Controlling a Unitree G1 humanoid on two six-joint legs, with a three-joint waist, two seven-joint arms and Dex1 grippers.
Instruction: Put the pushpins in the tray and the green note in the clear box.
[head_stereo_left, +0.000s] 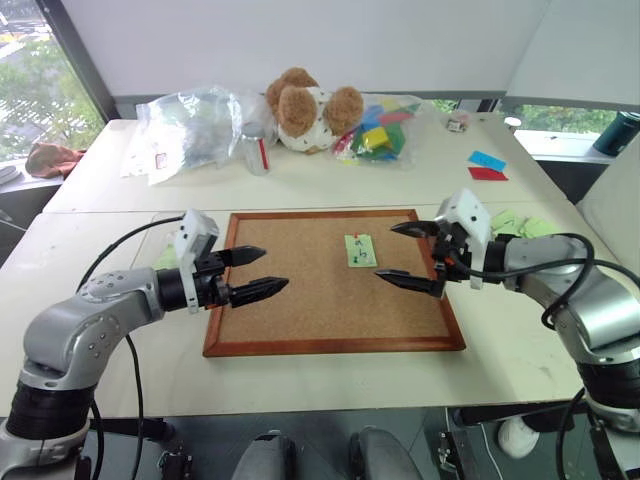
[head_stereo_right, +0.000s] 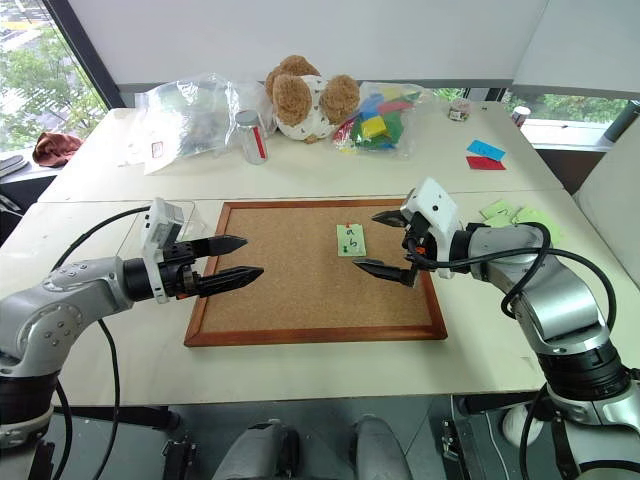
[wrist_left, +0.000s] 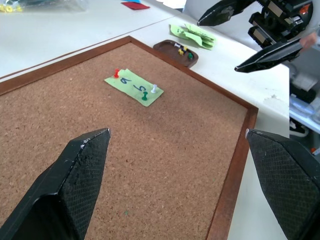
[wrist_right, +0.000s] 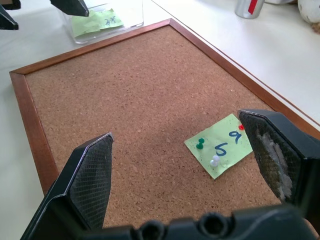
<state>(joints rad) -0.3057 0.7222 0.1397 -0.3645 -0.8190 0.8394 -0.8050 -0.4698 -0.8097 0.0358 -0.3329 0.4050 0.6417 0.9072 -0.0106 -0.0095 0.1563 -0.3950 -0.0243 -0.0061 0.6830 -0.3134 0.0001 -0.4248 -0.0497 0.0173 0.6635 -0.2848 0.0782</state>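
Light green paper, the green note (head_stereo_left: 360, 250), is seen lying flat on the cork board (head_stereo_left: 300, 300), in the board's right half toward the far edge. It is slightly longer than wide, with the long axis running roughly from the far edge of the board toward the near one. Dark handwriting is carried on its face. It is pinned by three pushpins (wrist_right: 200, 144): a red one at one end, a green and a white one close together at the other.

The right gripper (head_stereo_left: 408, 255) is held above the board just to the right of the note, its two black fingers spread wide, nothing between them, no contact with the note. The left gripper (head_stereo_left: 258, 272) is held over the board's left edge, well apart from the note, fingers likewise spread wide and empty; both grippers are pointed inward toward each other.

The tray (wrist_left: 177, 52), dark reddish-brown, is seen just beyond the board's right frame, with a few pins already in it. The clear box (wrist_right: 102, 20) is placed off the board's left edge, beside the left gripper, with green paper inside.
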